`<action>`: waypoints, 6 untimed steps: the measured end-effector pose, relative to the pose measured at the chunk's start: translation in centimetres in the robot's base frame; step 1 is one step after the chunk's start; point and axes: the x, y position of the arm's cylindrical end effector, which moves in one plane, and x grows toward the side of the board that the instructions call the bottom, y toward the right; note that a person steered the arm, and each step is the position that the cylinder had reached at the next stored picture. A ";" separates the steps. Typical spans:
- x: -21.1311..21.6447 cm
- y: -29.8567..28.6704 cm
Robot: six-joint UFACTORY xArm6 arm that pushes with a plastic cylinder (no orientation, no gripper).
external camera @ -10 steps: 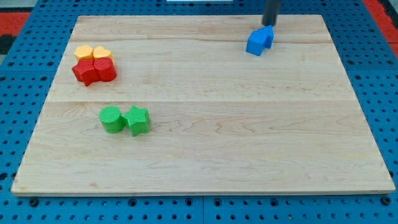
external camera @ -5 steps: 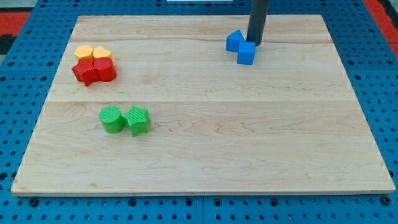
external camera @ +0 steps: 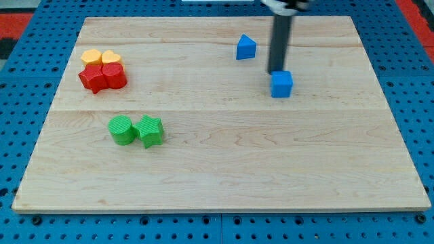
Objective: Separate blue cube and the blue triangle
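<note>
Tip [external camera: 276,72] contact is recorded at the blue cube's [external camera: 282,85] 11 o'clock edge; the blue triangle [external camera: 246,47] lies apart at 11 o'clock from the tip. No jaws are fitted. Continued pushing toward 5 o'clock is judged to widen the gap across the bench [external camera: 217,156].

A pale, smooth wooden board [external camera: 224,156] with visible grain is seen on a blue perforated panel [external camera: 13,135]. A matt finish is shown by the blue cube [external camera: 281,84], blue triangle [external camera: 246,47] and dark rod.
</note>
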 end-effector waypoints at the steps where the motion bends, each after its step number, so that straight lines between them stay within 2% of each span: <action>1: 2.3 6.1; 3: 3.7 -2.5; 5: 3.9 -14.8; 6: 5.1 -23.9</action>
